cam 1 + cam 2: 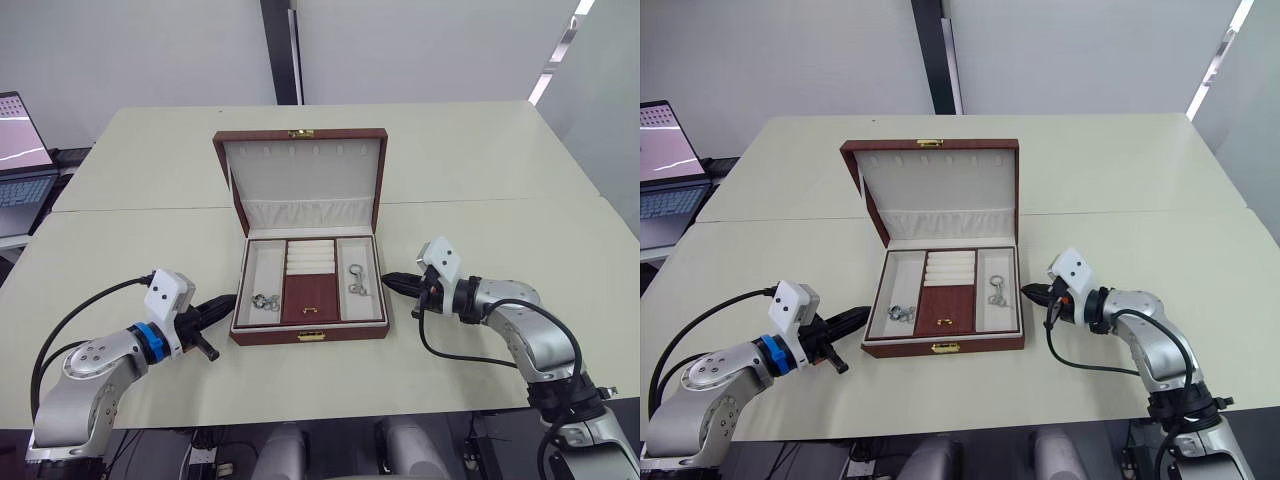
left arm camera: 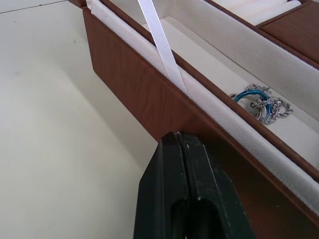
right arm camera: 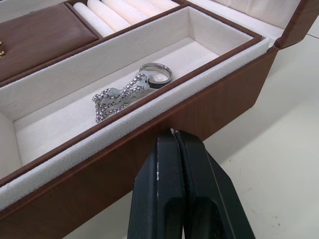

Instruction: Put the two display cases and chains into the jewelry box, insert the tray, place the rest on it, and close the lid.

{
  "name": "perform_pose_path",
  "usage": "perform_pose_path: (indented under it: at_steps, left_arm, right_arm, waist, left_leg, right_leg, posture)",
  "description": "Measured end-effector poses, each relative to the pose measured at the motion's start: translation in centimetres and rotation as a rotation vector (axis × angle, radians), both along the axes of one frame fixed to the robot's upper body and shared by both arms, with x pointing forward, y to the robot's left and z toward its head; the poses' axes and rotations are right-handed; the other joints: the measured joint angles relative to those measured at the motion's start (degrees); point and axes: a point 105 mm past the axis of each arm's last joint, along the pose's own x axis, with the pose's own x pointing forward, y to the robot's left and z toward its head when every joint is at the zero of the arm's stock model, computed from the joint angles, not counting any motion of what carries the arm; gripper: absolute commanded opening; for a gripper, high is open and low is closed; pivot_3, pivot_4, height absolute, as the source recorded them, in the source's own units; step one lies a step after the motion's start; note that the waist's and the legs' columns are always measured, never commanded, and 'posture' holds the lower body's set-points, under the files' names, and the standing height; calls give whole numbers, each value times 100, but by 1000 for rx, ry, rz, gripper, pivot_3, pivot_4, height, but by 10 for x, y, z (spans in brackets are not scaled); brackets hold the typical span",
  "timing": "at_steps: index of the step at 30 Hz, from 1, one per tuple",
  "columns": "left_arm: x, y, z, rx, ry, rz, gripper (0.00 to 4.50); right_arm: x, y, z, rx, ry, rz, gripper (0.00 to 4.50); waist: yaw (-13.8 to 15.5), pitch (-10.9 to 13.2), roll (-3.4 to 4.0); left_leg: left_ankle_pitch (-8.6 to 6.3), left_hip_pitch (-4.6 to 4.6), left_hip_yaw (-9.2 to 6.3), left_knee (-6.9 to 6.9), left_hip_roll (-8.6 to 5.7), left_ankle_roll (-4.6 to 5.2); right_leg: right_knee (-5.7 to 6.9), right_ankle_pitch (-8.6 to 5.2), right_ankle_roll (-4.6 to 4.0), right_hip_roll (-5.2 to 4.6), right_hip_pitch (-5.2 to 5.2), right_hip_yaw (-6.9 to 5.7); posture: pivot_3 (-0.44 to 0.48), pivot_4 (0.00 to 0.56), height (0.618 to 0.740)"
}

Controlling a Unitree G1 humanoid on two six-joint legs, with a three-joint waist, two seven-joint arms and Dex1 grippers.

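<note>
The jewelry box (image 1: 310, 336) stands open on the table, its lid (image 1: 300, 170) upright behind it. The tray (image 1: 308, 300) sits inside the box. In the tray's left compartment lies a blue ring with a silver chain (image 2: 259, 102). A silver ring with a short chain (image 3: 129, 92) lies in the right compartment. My left gripper (image 1: 225, 302) is shut, empty, its tip at the box's left wall. At the right wall my right gripper (image 1: 390, 280) is likewise shut and empty. The display cases are hidden.
A white ribbon (image 2: 159, 35) runs from the box's left edge up toward the lid. A laptop (image 1: 20, 150) stands off the table's far left corner. A seam (image 1: 500, 200) crosses the cream table behind the box.
</note>
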Motion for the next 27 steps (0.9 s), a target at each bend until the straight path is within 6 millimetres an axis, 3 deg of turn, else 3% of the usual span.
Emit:
perform_pose_path:
  at_steps: [10, 13, 19, 27]
  left_arm:
    - [0, 1, 0, -42, -93, 23, 0]
    - [-3, 2, 15, -65, -195, 35, 0]
    - [-36, 10, 39, -166, -294, 133, 0]
    - [-84, 1, 49, -198, -337, 190, 0]
  right_arm:
    - [0, -10, 1, 43, 22, -33, 15]
    - [0, -15, 5, 80, 26, -22, 15]
    - [24, -40, 17, 102, -13, -82, 15]
    - [62, -47, 38, 144, -127, -119, 15]
  waist:
    - [49, 4, -4]
    - [50, 4, -4]
    - [25, 4, -4]
    - [27, 4, -4]
  left_leg:
    - [0, -10, 0, 2, 2, 0]
    - [0, -9, 0, 2, 4, 0]
    - [0, -5, 14, 2, 5, 0]
    - [0, -4, 43, 4, 2, 0]
  right_leg:
    - [-2, 0, 0, -2, -4, -4]
    - [-4, 0, 0, -2, -2, -3]
    - [-5, 0, 0, -2, 0, 1]
    - [-10, 0, 0, -2, 2, 9]
  posture:
    - [0, 150, 740]
    - [0, 150, 740]
    - [0, 150, 740]
    - [0, 150, 740]
